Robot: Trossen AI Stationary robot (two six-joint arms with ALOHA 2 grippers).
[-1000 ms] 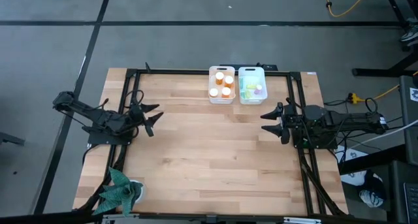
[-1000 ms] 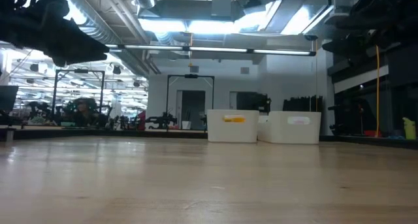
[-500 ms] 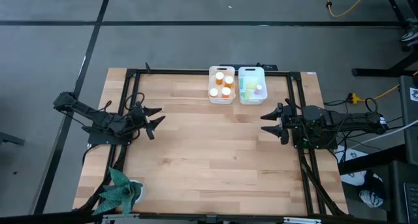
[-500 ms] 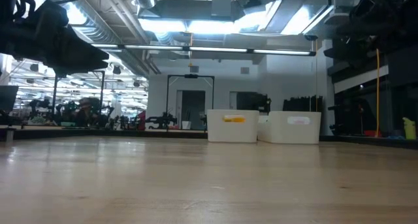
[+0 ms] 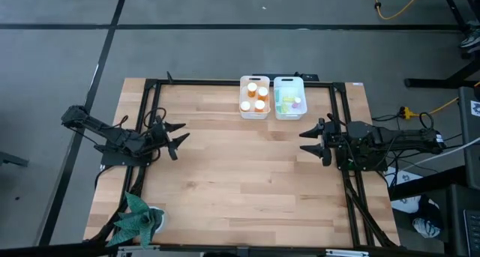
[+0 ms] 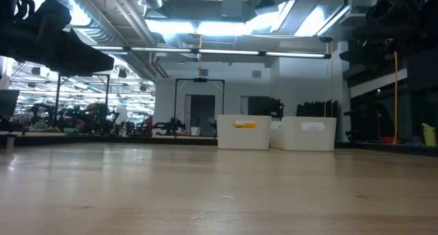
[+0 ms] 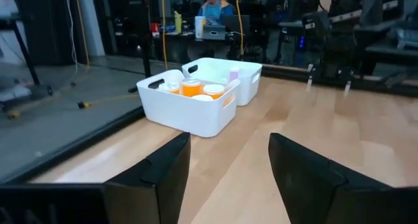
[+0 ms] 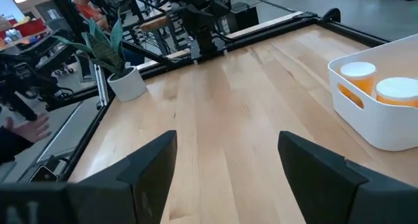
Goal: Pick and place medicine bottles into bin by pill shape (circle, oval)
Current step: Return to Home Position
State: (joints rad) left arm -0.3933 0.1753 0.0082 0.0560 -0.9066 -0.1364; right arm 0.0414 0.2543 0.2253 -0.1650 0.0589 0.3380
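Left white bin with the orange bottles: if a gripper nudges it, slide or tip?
Probably slides rather than tips: the bin sits low and wide on the smooth wood table. Likely light: only a few small orange bottles inside. It stands right beside the right bin, so a sideways push may shove both.

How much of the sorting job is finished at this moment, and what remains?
Done, it seems: the orange bottles sit in the left white bin, the small coloured bottles in the right white bin, and no bottle shows on the table. In hand: nothing; the left tool and right tool are open and empty, at the table's sides. Left: probably only parking the arms.
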